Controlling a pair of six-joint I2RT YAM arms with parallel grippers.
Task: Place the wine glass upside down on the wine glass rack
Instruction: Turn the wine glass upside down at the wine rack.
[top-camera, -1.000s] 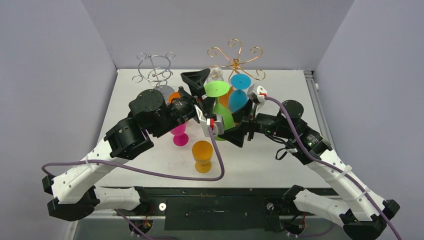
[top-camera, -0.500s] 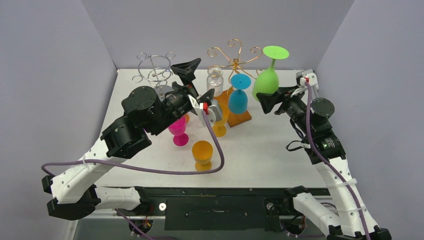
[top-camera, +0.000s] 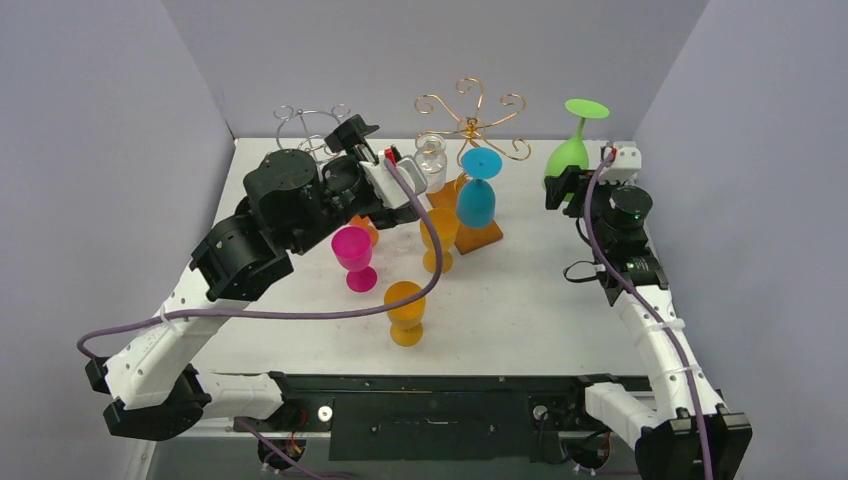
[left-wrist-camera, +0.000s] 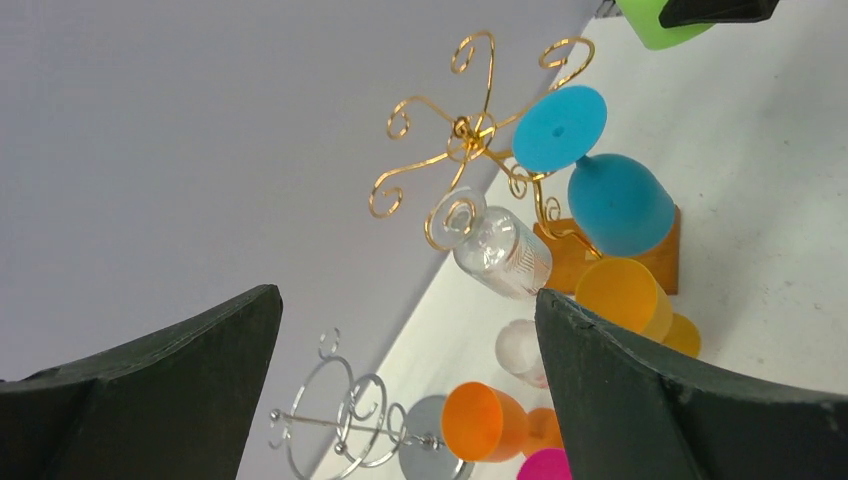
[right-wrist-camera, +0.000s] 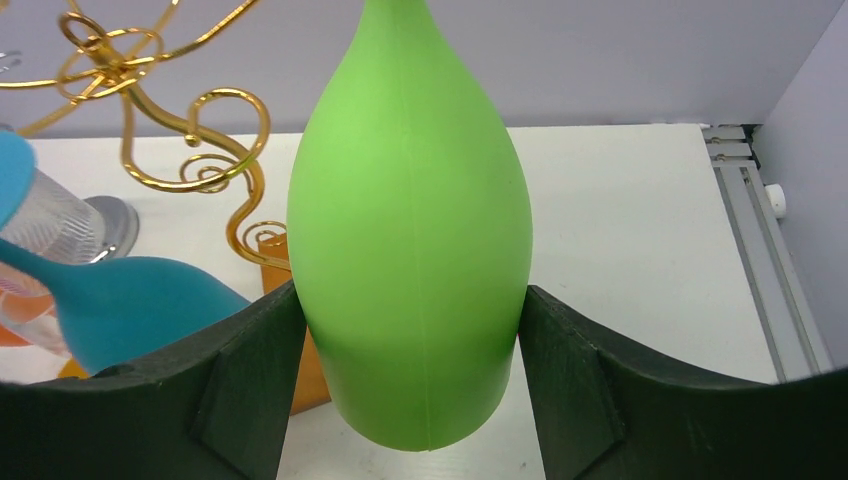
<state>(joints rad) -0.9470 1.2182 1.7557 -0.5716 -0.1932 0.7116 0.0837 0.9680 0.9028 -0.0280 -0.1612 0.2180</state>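
Note:
The green wine glass (top-camera: 568, 156) hangs upside down at the far right, foot up, and its bowl (right-wrist-camera: 410, 230) fills the right wrist view. My right gripper (top-camera: 570, 184) (right-wrist-camera: 410, 293) is shut on that bowl, with a finger pressed on each side. The gold wire wine glass rack (top-camera: 470, 120) (right-wrist-camera: 190, 130) stands to the glass's left, apart from it. A blue glass (top-camera: 476, 200) and a clear glass (top-camera: 431, 160) hang from it upside down. My left gripper (top-camera: 372, 165) (left-wrist-camera: 408, 295) is open and empty, raised between the two racks.
A silver wire rack (top-camera: 310, 135) stands at the back left. A pink glass (top-camera: 352, 250), an orange glass (top-camera: 362, 228) and two yellow-orange glasses (top-camera: 405, 305) (top-camera: 438, 232) stand upright mid-table. The right wall is to the right of the green glass.
My left gripper let go of the green glass, opened wide and drew back left. The right arm carried the glass from mid-table to the far right.

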